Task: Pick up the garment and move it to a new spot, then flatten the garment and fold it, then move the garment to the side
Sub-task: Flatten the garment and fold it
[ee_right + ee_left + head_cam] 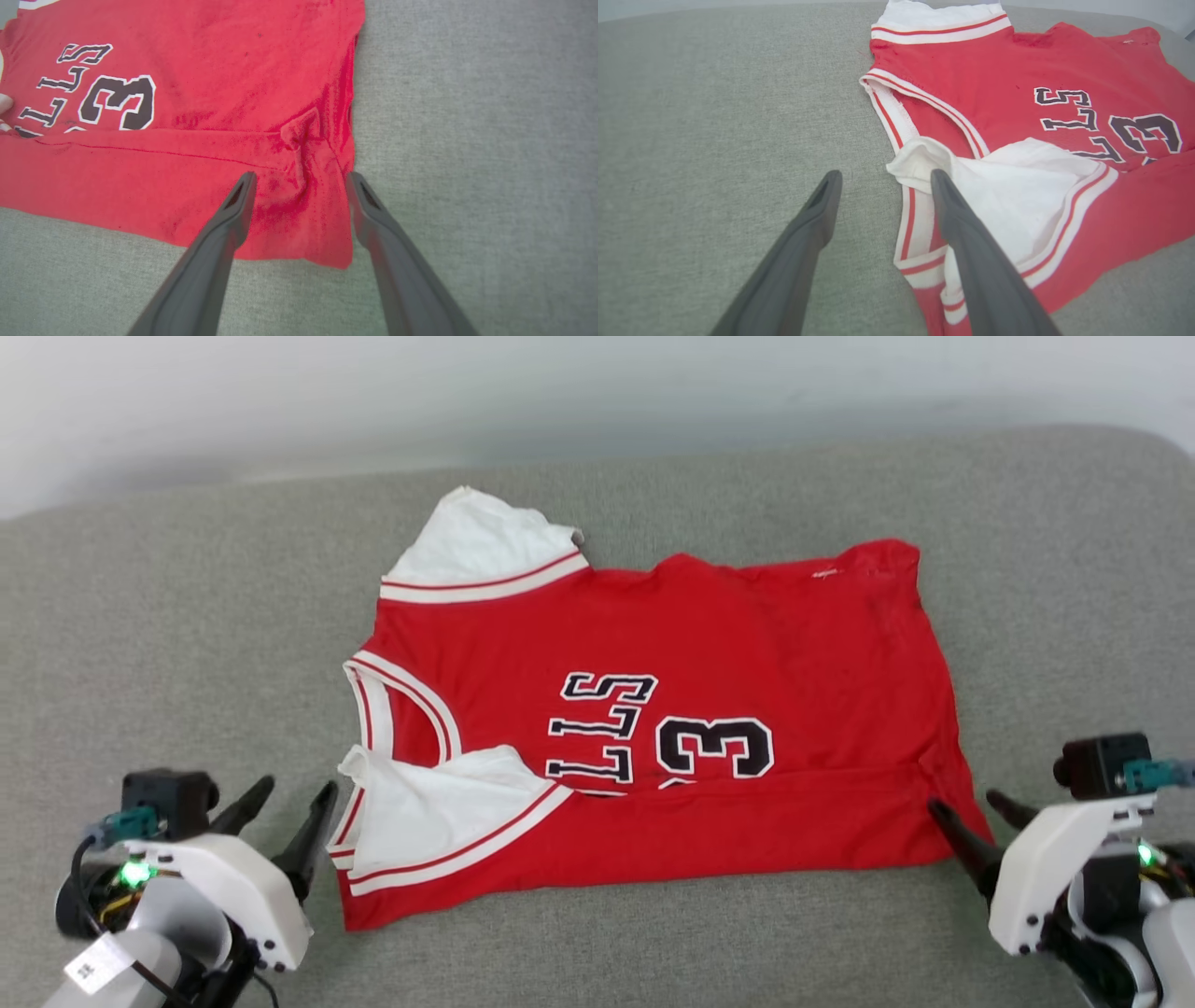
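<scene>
The jersey lies spread on the grey surface, collar toward the left end effector and hem toward the right end effector. Its near long edge is turned up in a strip over the lower part of the lettering. It rests straight on the surface, not in any container.

Both end effectors stand open and hold nothing. The left one's right finger sits over the striped armhole trim, with the white sleeve just ahead of it. The right one straddles the hem corner, where a pucker of cloth is bunched between its fingers.

Risks, as I judge them:
- A finger snagging the cloth as it moves off would drag the strip open.
- The pucker, if left, would be pressed into the next fold.
- The loose sleeve could flop out.
- Uneven grasps at the two ends would skew the fold.
</scene>
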Controlling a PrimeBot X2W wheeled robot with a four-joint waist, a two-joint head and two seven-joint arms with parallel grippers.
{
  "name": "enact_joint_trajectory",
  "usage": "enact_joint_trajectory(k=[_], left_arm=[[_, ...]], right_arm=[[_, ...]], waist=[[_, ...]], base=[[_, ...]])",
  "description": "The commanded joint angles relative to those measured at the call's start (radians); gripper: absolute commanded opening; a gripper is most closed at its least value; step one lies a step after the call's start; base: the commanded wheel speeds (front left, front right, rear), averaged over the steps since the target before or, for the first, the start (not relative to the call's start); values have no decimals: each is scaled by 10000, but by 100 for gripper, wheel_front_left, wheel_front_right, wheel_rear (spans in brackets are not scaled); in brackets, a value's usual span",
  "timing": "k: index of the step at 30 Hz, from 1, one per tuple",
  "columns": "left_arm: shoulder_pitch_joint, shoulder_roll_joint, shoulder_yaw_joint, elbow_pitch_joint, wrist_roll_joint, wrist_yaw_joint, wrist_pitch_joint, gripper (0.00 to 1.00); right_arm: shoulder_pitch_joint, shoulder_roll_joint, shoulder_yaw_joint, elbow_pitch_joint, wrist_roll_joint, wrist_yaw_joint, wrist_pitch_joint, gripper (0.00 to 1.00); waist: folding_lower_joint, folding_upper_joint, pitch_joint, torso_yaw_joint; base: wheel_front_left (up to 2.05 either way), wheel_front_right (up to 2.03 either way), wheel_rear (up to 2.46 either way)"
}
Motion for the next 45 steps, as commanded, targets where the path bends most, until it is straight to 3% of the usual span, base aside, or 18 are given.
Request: enact_joint_trajectory(k=[1, 13, 24, 30, 33, 34, 36, 45], left_arm=[[280, 11, 83, -90, -120, 204, 101, 100], [2138, 476, -135, -2634, -538, 2060, 1697, 100], [2218, 521, -130, -2933, -687, 2704, 2249, 100], [2151, 433, -295, -2153, -745, 2724, 2515, 100], [2204, 288, -604, -1755, -889, 2500, 2892, 100], [2236, 212, -739, -1685, -997, 2359, 3057, 50], [2226, 123, -880, -1586, -1051, 2172, 3152, 0], [1904, 89, -746, -2176, -781, 1936, 2486, 0]], right_arm=[[333, 114, -177, -59, -153, -4, 139, 100], [2022, 1235, -1779, -1833, -1237, -4, 1299, 100], [2266, 2106, -1863, -3514, -1853, -4, 2111, 100], [2086, 2130, -1900, -3989, -2006, -4, 2265, 100], [2027, 2119, -1898, -4047, -2046, -4, 2298, 100], [2005, 2073, -1864, -4057, -2069, -4, 2327, 100], [1933, 1939, -1858, -4083, -2142, -4, 2363, 100], [1707, 1578, -2278, -3390, -2471, -4, 2969, 100]], waist=[[0, 0, -408, 19], [0, 0, -743, -73], [0, 0, -35, -473], [0, 0, 543, -577], [0, 0, 632, -572], [0, 0, 648, -566], [0, 0, 636, -540], [0, 0, 278, -78]], base=[[0, 0, 0], [0, 0, 0], [0, 0, 0], [0, 0, 0], [0, 0, 0], [0, 0, 0], [0, 0, 0], [0, 0, 0]])
